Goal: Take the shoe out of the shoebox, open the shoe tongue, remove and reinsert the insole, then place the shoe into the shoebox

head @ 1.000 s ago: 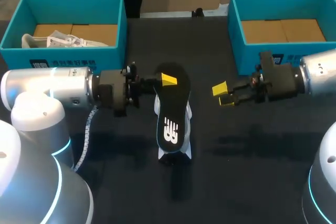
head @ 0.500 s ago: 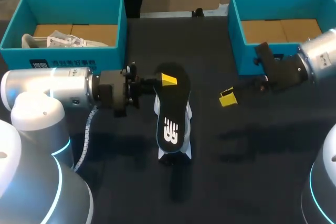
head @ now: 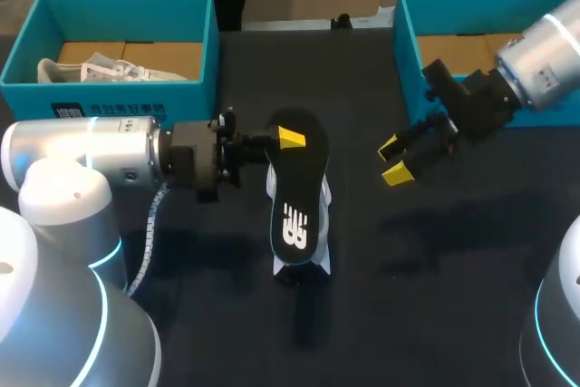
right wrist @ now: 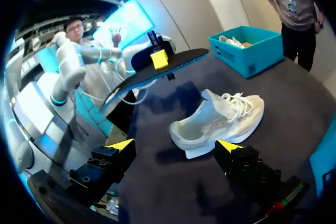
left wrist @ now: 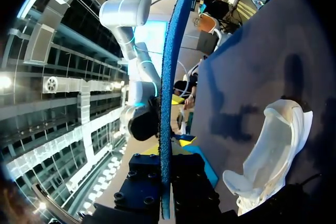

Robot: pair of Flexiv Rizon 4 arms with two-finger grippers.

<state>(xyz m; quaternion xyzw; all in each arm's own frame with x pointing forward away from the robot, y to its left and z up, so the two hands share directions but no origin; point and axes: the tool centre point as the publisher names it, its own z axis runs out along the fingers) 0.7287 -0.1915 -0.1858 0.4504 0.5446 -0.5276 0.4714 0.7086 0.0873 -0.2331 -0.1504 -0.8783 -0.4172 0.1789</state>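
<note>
My left gripper [head: 291, 140] is shut on the toe end of a black insole [head: 294, 192] with a white logo, holding it flat above the table. In the left wrist view the insole [left wrist: 168, 93] shows edge-on, clamped in that gripper [left wrist: 166, 187]. The white shoe [head: 324, 198] sits on the dark table under the insole, mostly hidden in the head view; it lies beside the gripper in the left wrist view, shoe [left wrist: 270, 156]. My right gripper [head: 397, 160] hangs open and empty to the shoe's right. Its own view has the shoe [right wrist: 220, 119] just ahead of the right gripper [right wrist: 175, 145].
A teal shoebox [head: 118, 99] at the back left holds a second white shoe [head: 95, 70]. Another teal shoebox [head: 412, 61] at the back right shows only its cardboard floor; my right arm passes in front of it. The dark table [head: 435, 260] stretches toward the front.
My right arm has swung back toward the right shoebox and tilted, its open gripper now pointing down-left. The left arm and insole have not moved.
</note>
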